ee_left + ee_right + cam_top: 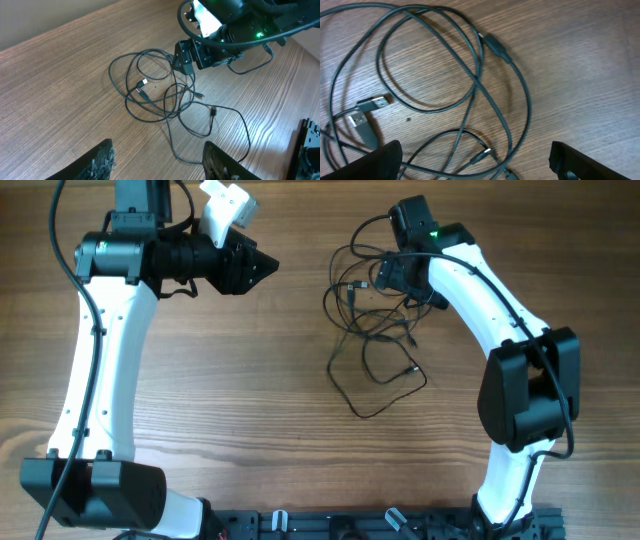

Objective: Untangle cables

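The cables (372,320) are thin black wires lying in loose overlapping loops on the wooden table, right of centre, with one long loop trailing toward the front. Small plug ends (141,85) show among the cables (150,97). My right gripper (385,275) hovers over the top of the tangle. In the right wrist view the right gripper (475,160) is open wide, with crossing strands of the cables (479,85) and a USB plug (370,104) on the wood below it. My left gripper (266,267) is well left of the tangle. Seen from its wrist, the left gripper (157,157) is open and holds nothing.
A black rail (380,525) runs along the table's front edge between the two arm bases. The right arm's wrist and its thicker black lead (225,30) hang over the far side of the tangle. Bare wood lies between my left gripper and the cables.
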`<state>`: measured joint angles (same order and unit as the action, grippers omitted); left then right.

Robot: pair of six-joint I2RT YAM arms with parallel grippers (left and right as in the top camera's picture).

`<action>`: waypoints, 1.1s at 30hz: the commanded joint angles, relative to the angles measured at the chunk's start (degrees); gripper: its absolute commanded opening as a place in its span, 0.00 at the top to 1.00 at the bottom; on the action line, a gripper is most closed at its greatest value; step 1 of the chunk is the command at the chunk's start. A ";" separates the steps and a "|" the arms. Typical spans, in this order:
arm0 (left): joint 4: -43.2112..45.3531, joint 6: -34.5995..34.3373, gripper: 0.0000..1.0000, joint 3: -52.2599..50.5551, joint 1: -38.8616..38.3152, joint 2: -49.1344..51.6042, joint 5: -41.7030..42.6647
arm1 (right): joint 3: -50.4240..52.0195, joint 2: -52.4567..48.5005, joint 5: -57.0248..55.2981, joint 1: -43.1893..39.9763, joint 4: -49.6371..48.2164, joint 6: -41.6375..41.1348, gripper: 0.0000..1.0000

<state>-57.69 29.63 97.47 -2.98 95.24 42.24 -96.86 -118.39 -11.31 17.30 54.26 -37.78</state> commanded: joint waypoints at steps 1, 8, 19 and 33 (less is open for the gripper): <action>-0.09 -0.50 0.42 0.74 0.26 -1.62 0.33 | 0.20 -0.35 -2.64 -0.02 1.84 -4.35 0.03; -0.09 -0.50 0.42 0.74 0.26 -1.62 0.35 | 4.31 -0.35 -4.76 0.04 1.90 -11.43 0.03; -0.09 -0.50 0.41 0.74 0.26 -1.62 1.40 | 10.21 -0.35 -4.07 0.04 -3.72 -13.49 0.02; -0.07 -0.48 0.42 0.74 0.26 -1.62 1.42 | 16.02 -0.35 -3.69 0.09 -12.26 -11.67 0.03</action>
<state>-57.69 29.63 97.47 -2.98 95.24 42.48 -83.15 -118.39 -14.44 17.30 44.73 -51.09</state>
